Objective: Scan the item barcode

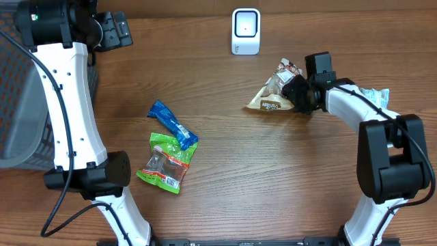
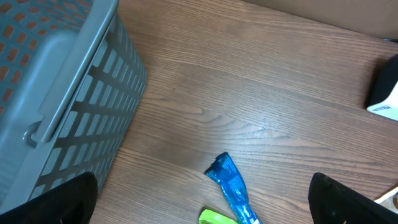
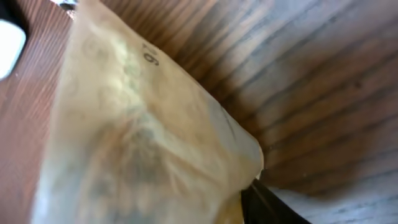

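1. Right hand point(image 1: 295, 92): placed against the brown snack bag point(image 1: 272, 96) towards the right rear of the tabletop point(image 1: 273, 184). In the wrist view the bag fills about half the frame, and one dark finger point(image 3: 273, 204) is seen at its lower edge. Whether the hand is closed on the bag cannot be told.
2. Left hand point(image 1: 115, 31): held over the left rear corner beside the grey basket point(image 2: 62, 93), fingers point(image 2: 62, 202) spread wide, nothing held or touched.
3. White scanner point(image 1: 246, 31): stood at the rear edge, left of the bag.
4. Blue packet point(image 1: 171, 123) and green packet point(image 1: 167, 160): laid left of centre, overlapping.
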You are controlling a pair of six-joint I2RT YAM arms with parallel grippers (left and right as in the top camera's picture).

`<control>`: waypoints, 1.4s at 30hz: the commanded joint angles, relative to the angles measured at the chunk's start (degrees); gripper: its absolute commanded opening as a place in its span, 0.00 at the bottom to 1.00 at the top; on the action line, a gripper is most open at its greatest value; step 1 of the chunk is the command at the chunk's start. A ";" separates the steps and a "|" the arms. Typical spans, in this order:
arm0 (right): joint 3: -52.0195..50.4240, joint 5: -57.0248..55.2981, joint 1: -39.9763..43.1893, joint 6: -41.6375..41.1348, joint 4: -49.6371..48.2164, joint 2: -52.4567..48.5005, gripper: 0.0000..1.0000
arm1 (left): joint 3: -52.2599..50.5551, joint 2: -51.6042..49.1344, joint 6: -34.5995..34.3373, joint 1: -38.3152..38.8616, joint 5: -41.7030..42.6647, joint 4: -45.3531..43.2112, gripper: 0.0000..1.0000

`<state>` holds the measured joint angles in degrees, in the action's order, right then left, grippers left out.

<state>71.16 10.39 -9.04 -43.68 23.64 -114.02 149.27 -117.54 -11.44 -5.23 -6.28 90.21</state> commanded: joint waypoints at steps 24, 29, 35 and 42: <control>21.40 -16.09 -3.32 60.67 24.35 0.79 0.04 | 0.57 1.40 0.72 0.37 -0.24 -0.09 1.00; 21.40 -25.14 -5.57 61.51 21.77 0.83 0.04 | 0.57 1.40 0.72 0.37 -0.24 -0.09 1.00; 21.42 -52.41 -11.78 61.55 16.61 0.85 0.04 | 0.57 1.40 0.72 0.37 -0.24 -0.09 1.00; 21.40 -69.96 -18.21 73.20 -0.76 0.85 0.04 | 0.57 1.40 0.74 0.37 -0.24 -0.09 1.00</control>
<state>91.70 -48.71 -25.65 22.98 26.35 -114.06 149.27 -117.54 -11.44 -5.23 -6.28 90.19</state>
